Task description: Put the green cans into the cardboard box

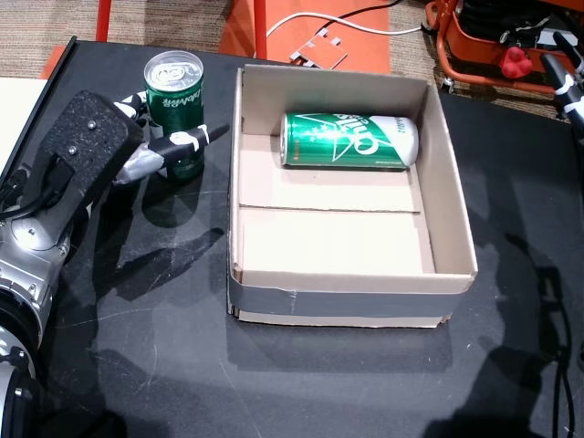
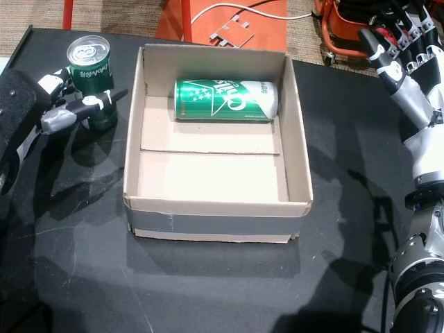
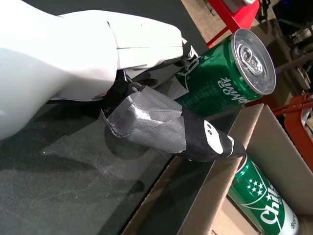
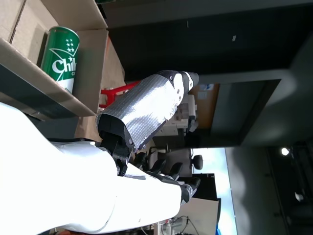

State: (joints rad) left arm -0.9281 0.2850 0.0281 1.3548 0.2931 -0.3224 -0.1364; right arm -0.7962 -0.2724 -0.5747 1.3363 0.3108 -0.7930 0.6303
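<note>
A lab or workshop: black bench (image 1: 347, 383), orange machinery (image 1: 484, 46) and loose cable (image 1: 328, 18) on carpet, office chairs (image 4: 195, 161) behind.

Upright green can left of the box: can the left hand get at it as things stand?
Probably yes. The left hand is already beside the upright green can, its fingers reaching around the side, with nothing between them. Whether they are touching it is unclear.
</note>
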